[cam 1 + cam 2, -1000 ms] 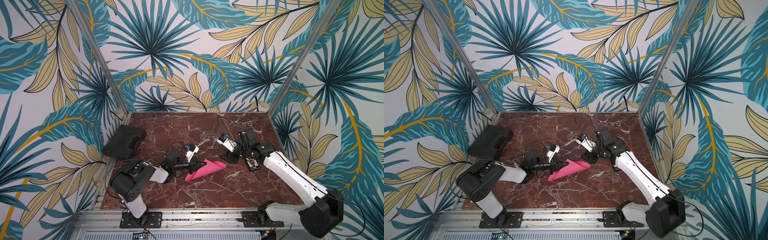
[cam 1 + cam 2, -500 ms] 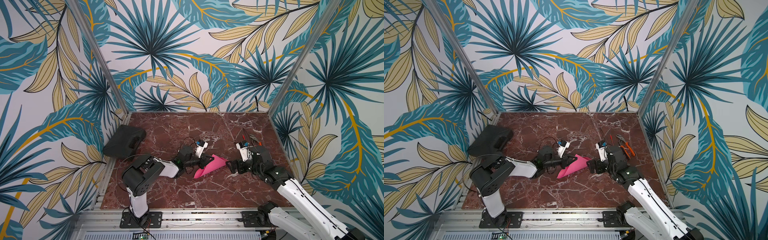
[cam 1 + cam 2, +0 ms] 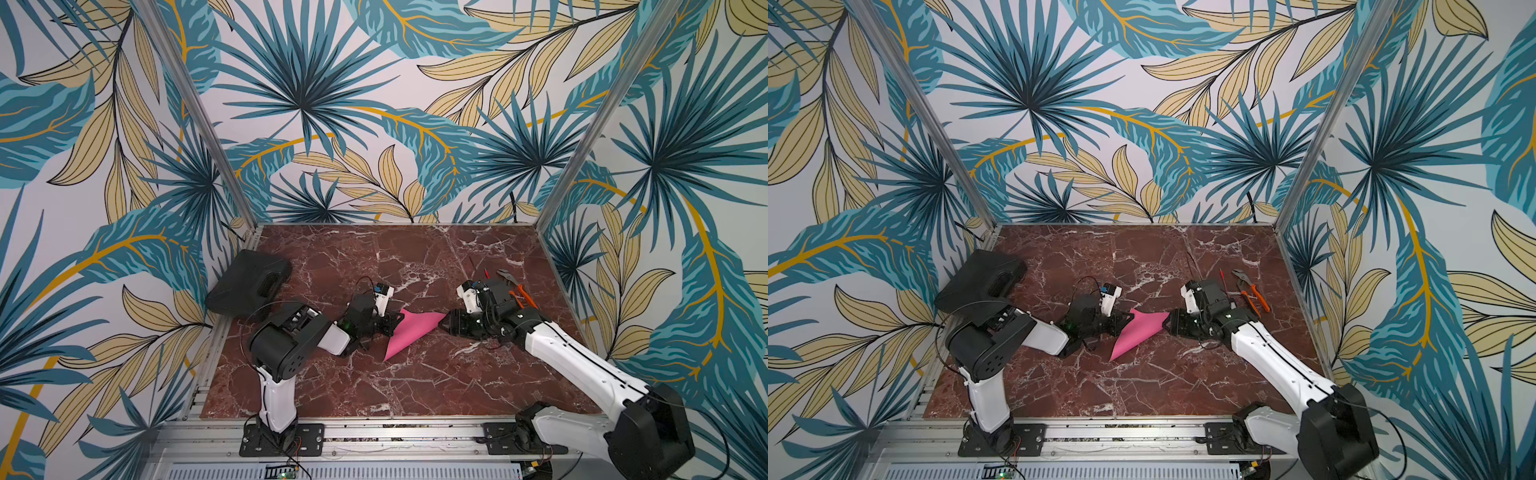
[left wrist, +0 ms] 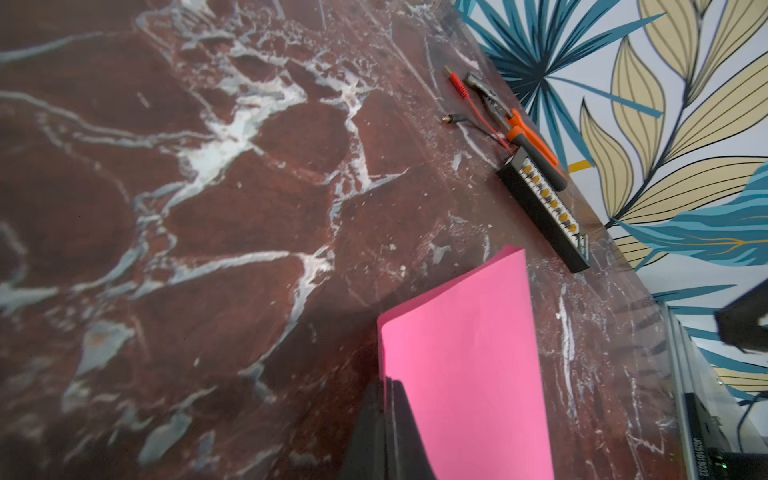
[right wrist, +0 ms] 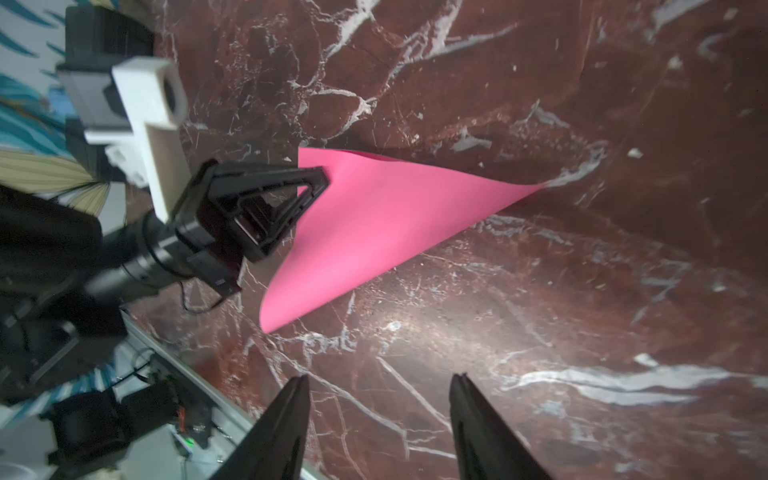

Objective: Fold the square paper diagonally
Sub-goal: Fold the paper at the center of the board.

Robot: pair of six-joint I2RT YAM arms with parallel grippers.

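So the square paper (image 3: 409,332) sits roughly mid-table on the dark red marble tabletop (image 3: 415,386), right between the two grippers. In both top views it reads as a pink triangle-ish shape (image 3: 1140,332), curved over on itself rather than pressed flat. The left gripper (image 3: 395,322) has its jaws pressed together on the edge of the sheet nearest it. The right wrist view shows that best: the black fingertips (image 5: 320,178) are clamped on the paper (image 5: 374,224), and there's shadow under the sheet, so part of it looks raised off the marble. From the left wrist view the paper (image 4: 465,365) runs away from the closed fingers (image 4: 386,415) with a soft rolled edge. The right gripper (image 3: 446,324) is just beside the paper's far corner in a top view, but its own camera shows the jaws spread apart (image 5: 379,382) with only bare marble between them, so it's pinching nothing. Other stuff lying around: orange-handled pliers (image 3: 515,286) over by the right wall, a black strip with yellow dots (image 4: 544,208) next to them, and a black case (image 3: 249,286) at the far left edge.
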